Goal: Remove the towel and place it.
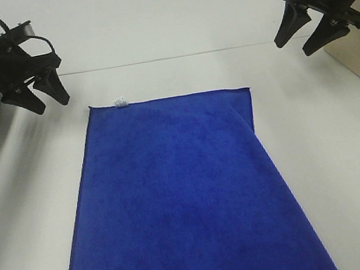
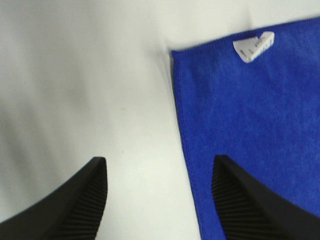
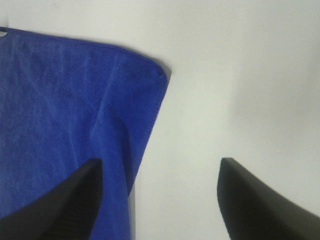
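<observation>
Towel (image 1: 182,195): spread flat on the worktop (image 1: 173,35), from centre to 6 o'clock.
Axis: long side runs 12 to 6, with the tag (image 1: 120,102) on the 12 o'clock edge.
Left hand (image 1: 52,104): 10 o'clock, apart, empty.
Right hand (image 1: 294,48): 2 o'clock, apart, empty.
Progress: ungripped; either already laid down or not yet lifted.

Item: towel (image 1: 182,195)
Look: royal-blue plush cloth, rectangular, with stitched edges
Tag: small white tag (image 1: 120,102) on the far short edge, close to its left corner
Pose: spread out flat, its long sides running from far to near; the near end is cut off by the edge of the exterior high view
Place: on the white table (image 1: 330,154), about mid-width
Surface: mostly smooth; a raised crease (image 1: 248,122) slants down from the far right corner, where the cloth looks doubled
</observation>
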Controlling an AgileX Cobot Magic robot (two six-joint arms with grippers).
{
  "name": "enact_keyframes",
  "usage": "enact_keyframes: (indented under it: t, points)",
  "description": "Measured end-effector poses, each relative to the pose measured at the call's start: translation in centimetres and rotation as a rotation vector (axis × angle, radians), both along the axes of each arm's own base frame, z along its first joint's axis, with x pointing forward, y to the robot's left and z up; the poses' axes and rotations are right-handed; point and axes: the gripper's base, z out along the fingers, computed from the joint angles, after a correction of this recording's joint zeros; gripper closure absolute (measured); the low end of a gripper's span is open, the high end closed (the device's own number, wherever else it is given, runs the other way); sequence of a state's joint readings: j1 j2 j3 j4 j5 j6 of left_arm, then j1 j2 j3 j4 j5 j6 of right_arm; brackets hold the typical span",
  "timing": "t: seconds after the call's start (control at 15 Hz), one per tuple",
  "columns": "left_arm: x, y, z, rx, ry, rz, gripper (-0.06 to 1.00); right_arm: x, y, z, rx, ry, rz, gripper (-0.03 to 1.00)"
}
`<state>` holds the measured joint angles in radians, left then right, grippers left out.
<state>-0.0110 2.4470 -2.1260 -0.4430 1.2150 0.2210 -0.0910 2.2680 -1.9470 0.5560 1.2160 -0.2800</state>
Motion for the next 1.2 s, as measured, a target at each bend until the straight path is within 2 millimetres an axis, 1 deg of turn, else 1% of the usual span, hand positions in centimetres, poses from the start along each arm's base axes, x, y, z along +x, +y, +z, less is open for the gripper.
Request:
enact_keyframes:
  t: [0.07,0.13,0.27,0.4,0.47,0.6,0.8,0.87,0.93,1.2]
  points:
    - [0.9,0.0,-0.9,-0.001,-0.01,0.007,0.36,0.8,-0.1,-1.3,0.002,0.009,-0.001,0.31]
    - [1.4,0.0,-1.2,-0.002,-0.022,0.008,0.36,1.2,-0.1,-2.3,0.003,0.023,-0.005,0.31]
    - [1.9,0.0,-2.2,-0.002,-0.023,0.009,0.36,1.8,-0.2,-3.8,0.006,0.045,-0.01,0.31]
    - [2.0,0.0,-3.0,-0.003,-0.011,0.01,0.36,2.0,-0.2,-5.3,0.008,0.071,-0.012,0.31]
    - [2.0,0.0,-3.1,-0.003,-0.01,0.01,0.36,2.1,-0.2,-5.9,0.01,0.083,-0.013,0.31]
    - [2.0,0.0,-3.6,-0.004,0.0,0.01,0.36,2.1,-0.1,-6.7,0.012,0.099,-0.012,0.31]
    - [2.0,0.0,-5.0,-0.003,0.025,0.008,0.36,2.1,0.8,-8.6,0.013,0.137,0.011,0.31]
    - [2.0,-0.1,-5.1,-0.005,0.025,0.007,0.36,2.0,1.3,-9.3,0.013,0.152,0.021,0.31]
    - [2.0,-0.1,-5.2,-0.005,0.023,0.001,0.36,2.0,1.7,-9.8,0.02,0.162,0.027,0.31]
    - [2.1,-0.1,-5.3,-0.009,0.022,-0.005,0.36,2.1,2.6,-9.8,0.012,0.149,0.04,0.31]
